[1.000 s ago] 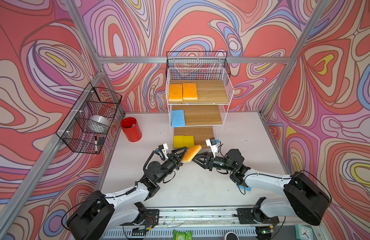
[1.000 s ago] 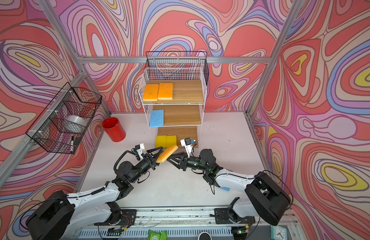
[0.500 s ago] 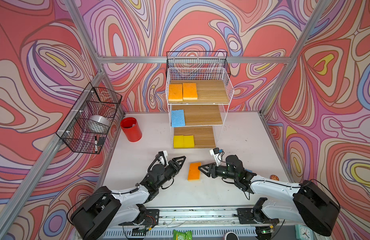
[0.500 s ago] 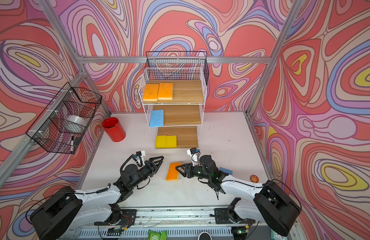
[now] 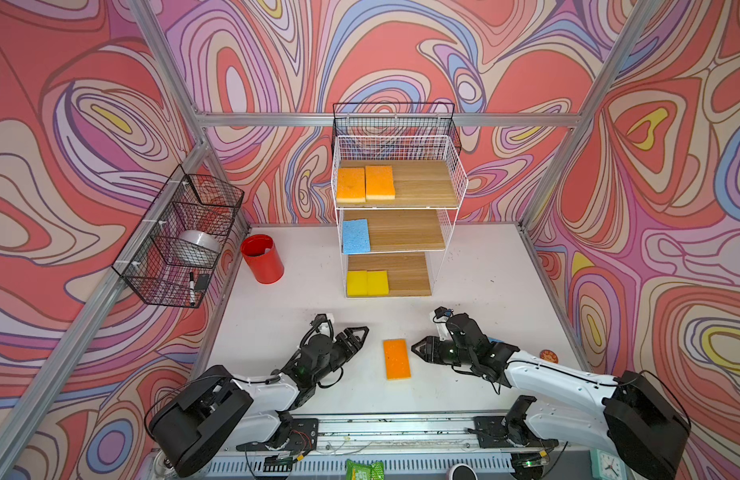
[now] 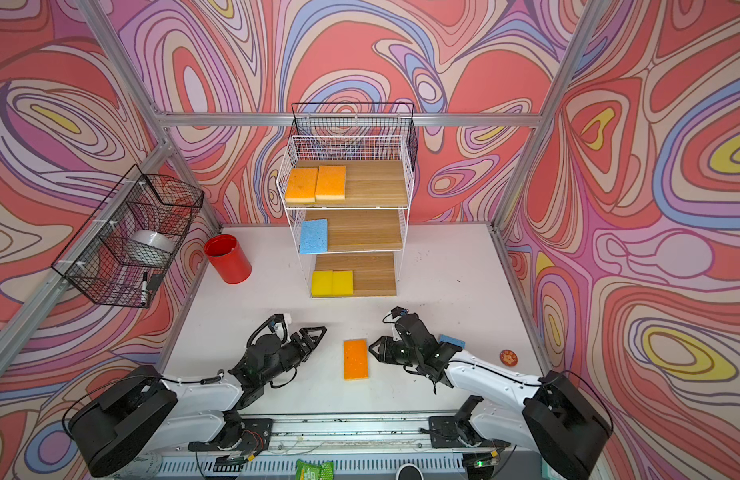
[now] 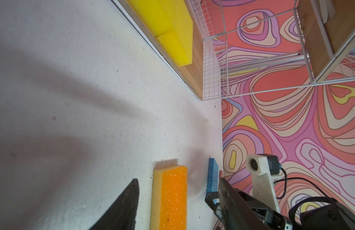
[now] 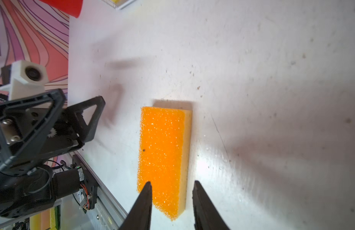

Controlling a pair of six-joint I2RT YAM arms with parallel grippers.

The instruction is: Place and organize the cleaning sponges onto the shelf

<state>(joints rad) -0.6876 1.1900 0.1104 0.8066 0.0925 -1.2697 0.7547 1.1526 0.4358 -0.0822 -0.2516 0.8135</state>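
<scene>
While the orange sponge (image 5: 396,359) lies between them, your left gripper (image 5: 360,337) gapes wide, right gripper (image 5: 415,348) narrower, both seemingly empty.

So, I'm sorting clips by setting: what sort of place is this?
Probably a robot test cell rather than a home: a white tabletop boxed in by aluminium framing and swirl-printed wall panels, with a left arm and a right arm mounted on a rail along its front edge.
</scene>
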